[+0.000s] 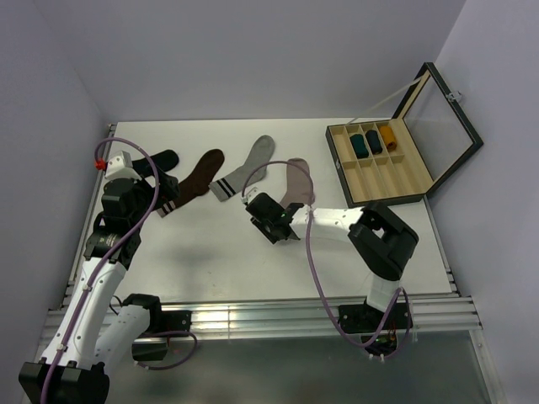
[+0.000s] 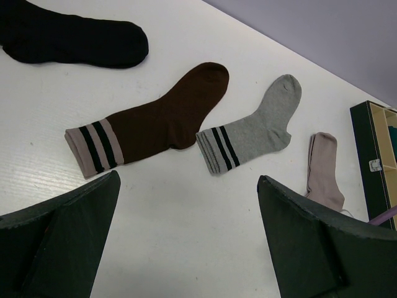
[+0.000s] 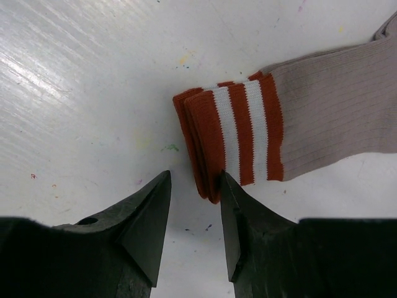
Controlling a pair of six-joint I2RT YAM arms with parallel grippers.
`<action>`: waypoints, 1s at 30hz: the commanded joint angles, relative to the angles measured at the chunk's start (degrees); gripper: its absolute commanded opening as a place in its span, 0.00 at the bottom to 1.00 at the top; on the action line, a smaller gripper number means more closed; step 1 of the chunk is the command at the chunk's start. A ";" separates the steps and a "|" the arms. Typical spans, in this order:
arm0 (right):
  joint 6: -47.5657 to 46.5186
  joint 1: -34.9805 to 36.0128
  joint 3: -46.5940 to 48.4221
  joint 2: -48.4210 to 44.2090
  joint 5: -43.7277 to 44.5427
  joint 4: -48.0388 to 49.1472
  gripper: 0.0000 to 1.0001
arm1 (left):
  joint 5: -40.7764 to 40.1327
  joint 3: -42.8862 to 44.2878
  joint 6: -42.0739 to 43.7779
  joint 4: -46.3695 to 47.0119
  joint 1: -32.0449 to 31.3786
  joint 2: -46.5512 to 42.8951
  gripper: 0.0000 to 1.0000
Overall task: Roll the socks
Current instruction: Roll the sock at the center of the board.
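Note:
The dusty pink sock (image 1: 297,178) lies flat right of centre; its red-and-white striped cuff (image 3: 236,136) points towards my right gripper (image 1: 274,223). In the right wrist view that gripper (image 3: 194,178) is open a little, and the corner of the cuff lies at the gap beside the right fingertip (image 3: 226,186), not clamped. The light grey sock (image 1: 250,164) with its dark striped cuff lies flat to the left of the pink one, and shows in the left wrist view (image 2: 254,127). My left gripper (image 1: 139,189) is wide open and empty (image 2: 188,178) above bare table.
A dark brown sock (image 1: 198,178) and a black sock (image 1: 162,160) lie at the back left. An open wooden case (image 1: 379,181) with rolled socks in its far compartments stands at the back right, its glass lid (image 1: 442,126) raised. Walls close off the back and sides.

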 commanded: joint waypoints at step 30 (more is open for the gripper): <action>4.34 2.14 10.70 4.37 -12.01 -1.10 0.00 | 2.44 2.07 -5.42 -4.08 -0.38 2.03 0.99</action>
